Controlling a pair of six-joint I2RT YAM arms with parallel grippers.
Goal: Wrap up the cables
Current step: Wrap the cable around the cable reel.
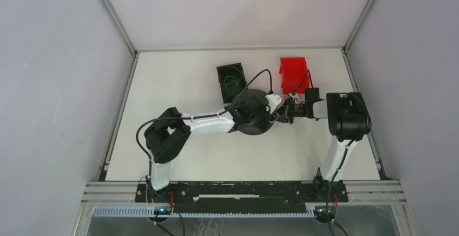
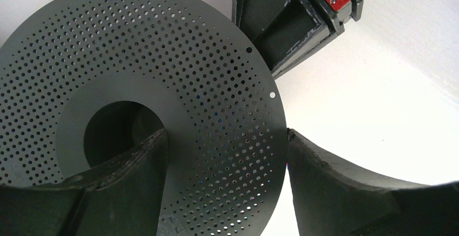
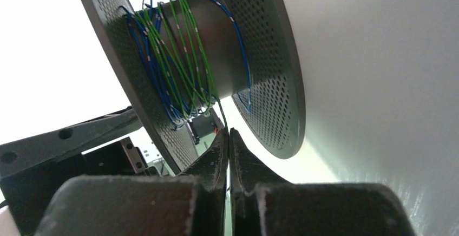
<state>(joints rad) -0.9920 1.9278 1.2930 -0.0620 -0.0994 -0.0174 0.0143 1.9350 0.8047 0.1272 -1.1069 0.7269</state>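
Nearest the bases, the two arms reach in toward mid-tabletop (image 1: 178, 84) and meet at the spool (image 1: 251, 118).

Left pincer (image 2: 226, 138) is spread wide across the perforated flange, with one finger in the hub bore and the other just outside the rim. Both look in contact, so I read it as clamping the spool.

Right pincer (image 3: 227, 138) is pressed together, pinching the green cable (image 3: 218, 109) right at the tips, just off the hub.

The cables (image 3: 173, 57) are on the hub between the flanges, green and blue turns, loose and crossing each other, not laid side by side.

Further back, a black bin (image 1: 219, 82) holds loose green wire (image 1: 234, 80). A red bin (image 1: 293, 72) sits to its right, contents not visible.

Handling, my read:
- The wire is very thin, light and limp with some spring. It won't hold shape, and slack turns will likely jump off the hub.
- The jacket is probably slick, so it could slide through flat pads. A hard pinch or sharp bend risks a kink.
- Grab the free run close to the hub, as it is held now, never the wound turns.
- Keep light tension while winding and don't yank. There is no mass to resist, so any pull goes straight into the spool grip.
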